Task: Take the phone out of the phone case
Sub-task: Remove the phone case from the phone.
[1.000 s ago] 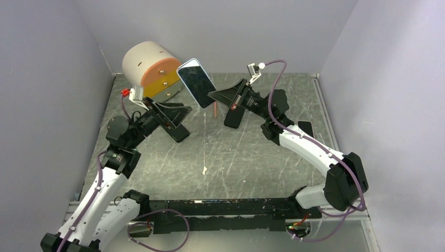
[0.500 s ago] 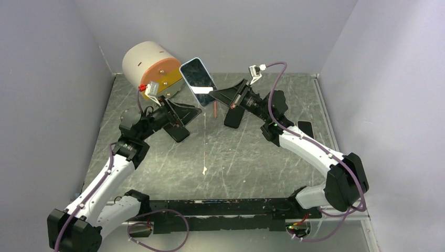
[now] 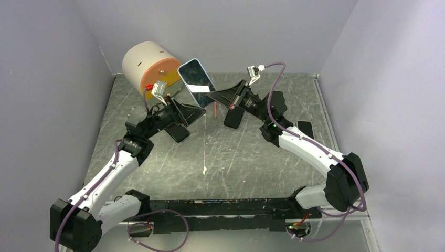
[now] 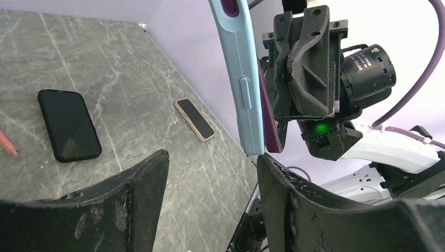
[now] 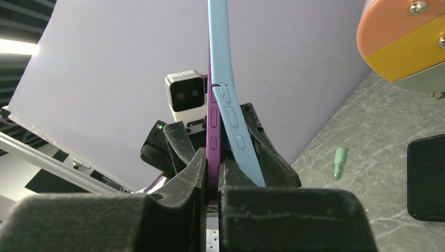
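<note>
The phone point(image 5: 212, 123), purple along its edge, is held up in the air in its light blue phone case point(image 3: 195, 82). My right gripper point(image 5: 212, 157) is shut on the phone's purple edge. At that lower end the case point(image 5: 231, 115) stands bent away from the phone. From the top, the right gripper point(image 3: 212, 95) holds the lower right corner. My left gripper point(image 4: 212, 156) is open just below the case's bottom end point(image 4: 245, 89), which hangs right above its right fingertip point(image 4: 265, 160) with nothing between the jaws. From above, the left gripper point(image 3: 194, 124) sits under the phone.
A cream cylinder with an orange and yellow face point(image 3: 149, 65) stands at the back left, close behind the phone. On the table lie two black phones point(image 4: 68, 124), a small beige-edged phone point(image 4: 194, 119), a red pen point(image 3: 215, 109) and a small green piece point(image 5: 340, 161).
My left arm has swung right and back, bringing its gripper under the held phone, with the jaws slightly narrower. The right gripper has kept its hold almost still.
</note>
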Robot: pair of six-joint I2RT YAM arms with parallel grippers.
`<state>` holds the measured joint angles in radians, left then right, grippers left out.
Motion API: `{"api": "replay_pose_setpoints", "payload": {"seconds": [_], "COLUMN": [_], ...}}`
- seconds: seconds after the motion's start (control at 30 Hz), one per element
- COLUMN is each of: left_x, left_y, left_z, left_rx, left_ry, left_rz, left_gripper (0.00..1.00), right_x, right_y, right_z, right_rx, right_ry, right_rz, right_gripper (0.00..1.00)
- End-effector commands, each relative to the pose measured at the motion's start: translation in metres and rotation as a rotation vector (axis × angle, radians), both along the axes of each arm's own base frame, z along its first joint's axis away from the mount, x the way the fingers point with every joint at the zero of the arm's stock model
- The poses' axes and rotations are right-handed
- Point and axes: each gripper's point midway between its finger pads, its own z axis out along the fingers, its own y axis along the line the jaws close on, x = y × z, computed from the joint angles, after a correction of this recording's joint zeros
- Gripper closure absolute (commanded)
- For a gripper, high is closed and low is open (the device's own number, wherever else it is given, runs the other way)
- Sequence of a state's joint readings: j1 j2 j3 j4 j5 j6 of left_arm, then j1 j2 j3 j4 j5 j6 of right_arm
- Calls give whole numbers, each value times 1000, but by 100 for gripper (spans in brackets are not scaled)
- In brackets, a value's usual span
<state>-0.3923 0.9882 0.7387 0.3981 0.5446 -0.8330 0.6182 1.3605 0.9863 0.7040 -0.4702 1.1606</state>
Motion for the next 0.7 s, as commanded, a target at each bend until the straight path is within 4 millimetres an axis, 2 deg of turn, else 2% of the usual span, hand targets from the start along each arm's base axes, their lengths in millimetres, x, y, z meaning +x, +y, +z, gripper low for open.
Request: {"api": "replay_pose_setpoints", "payload": {"seconds": [0.0,0.43,0.67], "left_x": [0,11,24], "left_y": [3,6,14], "left_z": [23,44,44], "left_rx": [-46,-206,-271], "left_ry": [-57,-46,-5], "left_rz": [26,63,136], "left_gripper": [34,34,39], "right_x": [-22,-28,-32], "right_y": [-11,-6,-5], "right_z": [58,50,48], "right_rx": [116,103,106], "right_ry": [-164,-159,-162], "right_rz": [11,47,79], "right_gripper": [100,100,100]}}
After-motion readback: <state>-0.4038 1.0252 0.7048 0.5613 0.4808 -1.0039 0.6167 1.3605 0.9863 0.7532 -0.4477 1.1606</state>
